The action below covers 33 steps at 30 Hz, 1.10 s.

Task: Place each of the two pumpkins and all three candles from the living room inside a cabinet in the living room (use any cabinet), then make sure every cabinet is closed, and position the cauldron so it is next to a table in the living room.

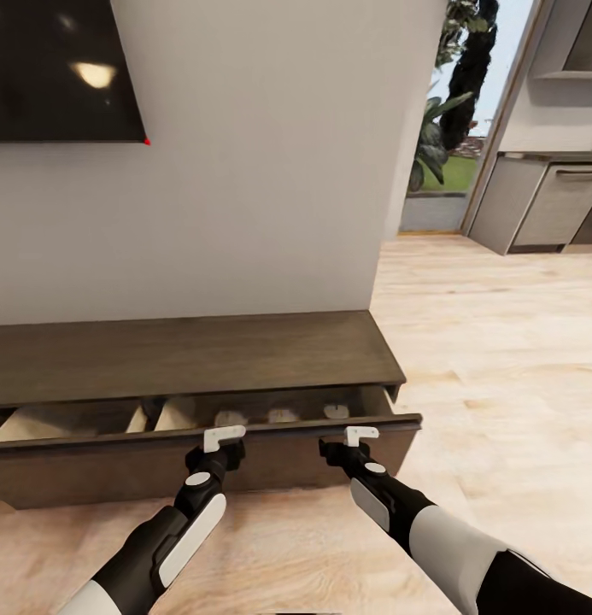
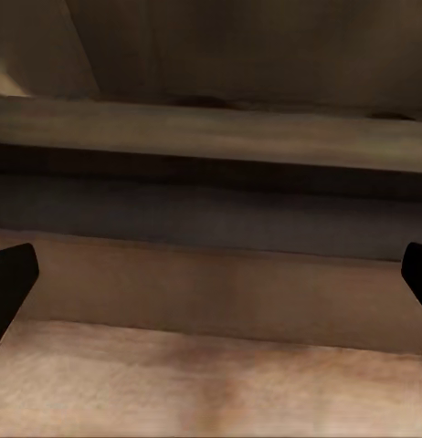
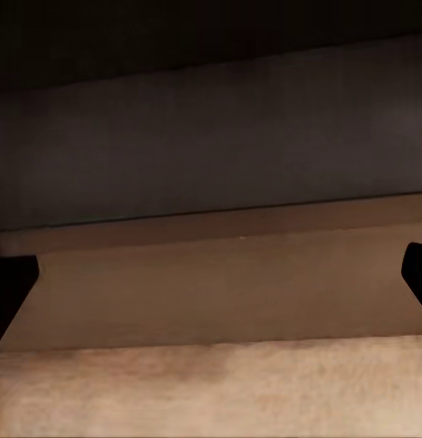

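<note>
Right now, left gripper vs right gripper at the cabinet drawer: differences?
The left gripper sits near the middle of the open drawer front; the right gripper sits near its right end. The left arm comes in steeply, the right arm more slanted. Both are open, fingertips at the drawer's top edge, holding nothing.

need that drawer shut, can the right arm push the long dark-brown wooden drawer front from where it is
Probably yes: the right gripper is already at the top edge of the pulled-out dark-brown wooden drawer front, with nothing between them. The left gripper sits alongside at that edge.
</note>
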{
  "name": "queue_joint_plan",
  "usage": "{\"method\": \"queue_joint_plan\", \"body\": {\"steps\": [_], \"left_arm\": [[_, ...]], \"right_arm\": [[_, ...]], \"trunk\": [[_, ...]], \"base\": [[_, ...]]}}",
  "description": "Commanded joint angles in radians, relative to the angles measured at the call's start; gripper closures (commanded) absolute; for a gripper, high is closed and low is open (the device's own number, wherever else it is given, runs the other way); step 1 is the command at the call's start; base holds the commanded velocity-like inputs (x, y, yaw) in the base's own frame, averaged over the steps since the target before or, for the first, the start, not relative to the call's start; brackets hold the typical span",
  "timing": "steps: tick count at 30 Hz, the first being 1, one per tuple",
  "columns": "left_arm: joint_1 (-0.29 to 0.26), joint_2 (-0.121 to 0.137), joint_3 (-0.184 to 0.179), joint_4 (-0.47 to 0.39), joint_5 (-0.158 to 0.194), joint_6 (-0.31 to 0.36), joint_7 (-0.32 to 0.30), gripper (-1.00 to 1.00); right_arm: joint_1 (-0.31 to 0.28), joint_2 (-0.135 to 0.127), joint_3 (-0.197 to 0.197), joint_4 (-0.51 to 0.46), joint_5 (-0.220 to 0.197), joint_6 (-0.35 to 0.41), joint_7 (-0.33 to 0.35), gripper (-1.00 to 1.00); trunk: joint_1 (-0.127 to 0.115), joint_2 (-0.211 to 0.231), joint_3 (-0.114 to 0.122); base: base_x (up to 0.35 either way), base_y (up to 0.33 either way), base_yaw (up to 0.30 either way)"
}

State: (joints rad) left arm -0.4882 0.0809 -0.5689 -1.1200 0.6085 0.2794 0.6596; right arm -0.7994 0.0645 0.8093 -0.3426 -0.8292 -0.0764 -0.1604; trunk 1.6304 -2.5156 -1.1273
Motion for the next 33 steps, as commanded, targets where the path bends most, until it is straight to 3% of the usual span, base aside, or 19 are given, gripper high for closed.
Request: {"method": "queue_joint_plan", "body": {"steps": [1, 13, 33], "left_arm": [[-0.001, 0.001, -0.004, -0.001, 0.005, 0.003, 0.008, -1.0], [-0.001, 0.002, -0.004, -0.001, 0.004, 0.003, 0.008, -1.0], [-0.001, 0.002, -0.005, -0.001, 0.005, 0.003, 0.008, -1.0]], "right_arm": [[-0.001, 0.0, 0.008, -0.001, -0.007, -0.004, -0.004, -1.0], [-0.001, 0.0, 0.007, -0.004, -0.006, -0.005, -0.004, -1.0], [-0.001, 0.0, 0.007, -0.004, -0.007, -0.005, -0.004, -1.0]], "trunk": [[0.0, 0.0, -0.001], [0.0, 0.0, -0.001], [0.0, 0.0, -0.001]], "base": [[0.303, 0.083, 0.0], [0.271, 0.014, 0.0], [0.048, 0.0, 0.0]]}}
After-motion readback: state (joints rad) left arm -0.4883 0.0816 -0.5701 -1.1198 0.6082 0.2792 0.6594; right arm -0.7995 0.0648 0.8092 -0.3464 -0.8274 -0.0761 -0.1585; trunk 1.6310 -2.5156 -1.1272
